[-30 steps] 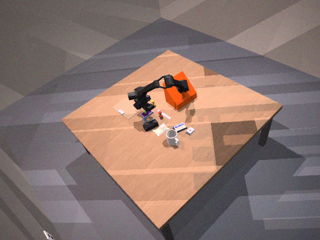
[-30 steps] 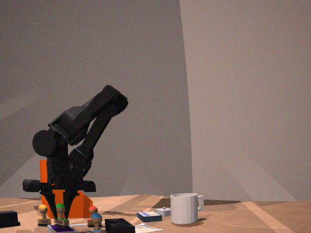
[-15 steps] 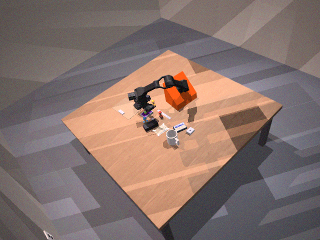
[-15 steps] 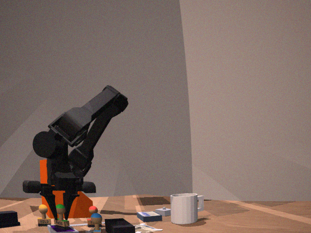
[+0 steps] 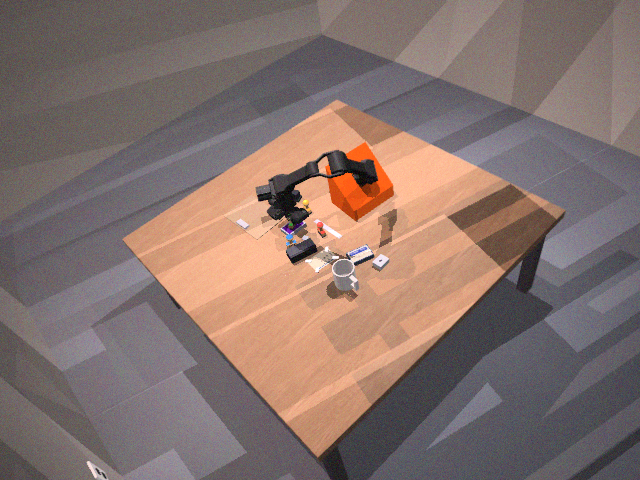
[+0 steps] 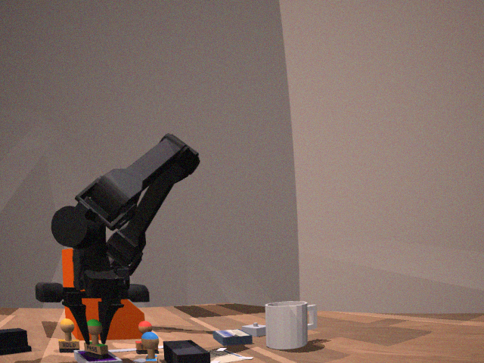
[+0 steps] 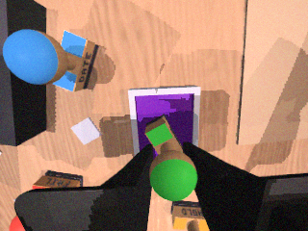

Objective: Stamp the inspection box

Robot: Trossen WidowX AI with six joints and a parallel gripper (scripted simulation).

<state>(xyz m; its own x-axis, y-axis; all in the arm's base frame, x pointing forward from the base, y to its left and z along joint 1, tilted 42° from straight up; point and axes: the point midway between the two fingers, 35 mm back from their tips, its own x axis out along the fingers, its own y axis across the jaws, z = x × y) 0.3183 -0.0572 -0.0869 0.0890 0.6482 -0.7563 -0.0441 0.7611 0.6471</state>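
Note:
My gripper (image 5: 292, 222) (image 6: 94, 342) (image 7: 167, 148) is shut on the green-topped PASS stamp (image 6: 94, 324) (image 7: 173, 177). The stamp is over the purple ink pad (image 5: 299, 227) (image 6: 88, 357) (image 7: 164, 90), its base turned at an angle to the pad's sides. Its underside is hidden, and I cannot tell for certain whether it touches the ink. A cream card (image 5: 318, 263) (image 6: 233, 355) with dark lines lies beyond the black block; its box is too small to make out. A tan sheet (image 5: 258, 228) (image 7: 274, 48) lies on the pad's other side.
The blue DATE stamp (image 6: 150, 339) (image 7: 31, 57) stands beside the black block (image 5: 301, 251) (image 6: 187, 352) (image 7: 24, 96). The red FAIL stamp (image 5: 320, 226) (image 6: 144, 326) and yellow HOLD stamp (image 5: 306, 203) (image 6: 66, 324) stand near the pad. A white mug (image 5: 342, 279) (image 6: 286, 326) stands past the card.

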